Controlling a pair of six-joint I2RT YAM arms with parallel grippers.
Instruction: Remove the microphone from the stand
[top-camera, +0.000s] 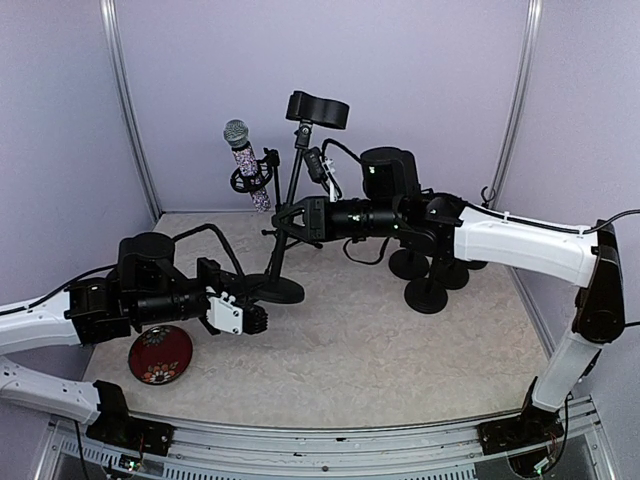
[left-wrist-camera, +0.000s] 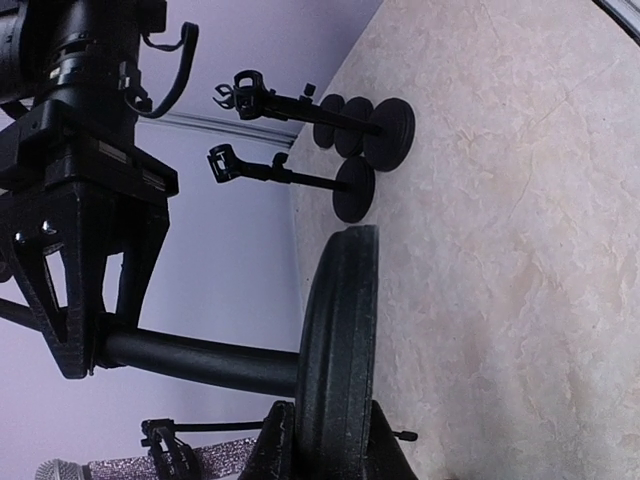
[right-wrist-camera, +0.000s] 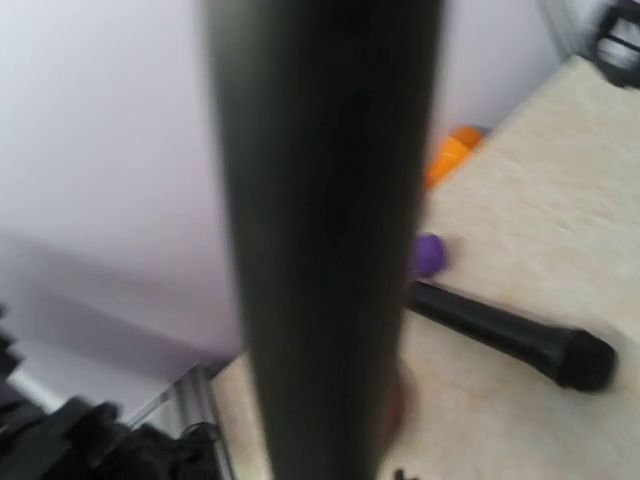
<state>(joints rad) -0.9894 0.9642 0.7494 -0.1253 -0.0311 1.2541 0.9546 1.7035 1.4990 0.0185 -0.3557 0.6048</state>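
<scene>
The microphone (top-camera: 248, 165) has a silver mesh head and a glittery handle, and it sits tilted in the clip of the black stand (top-camera: 288, 195) at the back. Its handle also shows at the bottom of the left wrist view as a sparkly microphone (left-wrist-camera: 130, 467). My left gripper (top-camera: 255, 318) is shut on the rim of the stand's round base (top-camera: 275, 290). In its wrist view the base (left-wrist-camera: 340, 330) stands edge-on between the fingers (left-wrist-camera: 275, 445). My right gripper (top-camera: 283, 222) is shut around the stand's pole, which fills the right wrist view as a blurred dark pole (right-wrist-camera: 320, 240).
Several empty mic stands (top-camera: 428, 275) cluster to the right of centre, also seen as stands (left-wrist-camera: 375, 130) in the left wrist view. A red patterned plate (top-camera: 160, 355) lies under the left arm. A black cylinder (right-wrist-camera: 510, 335), a purple piece (right-wrist-camera: 428, 254) and an orange piece (right-wrist-camera: 450, 155) lie on the table.
</scene>
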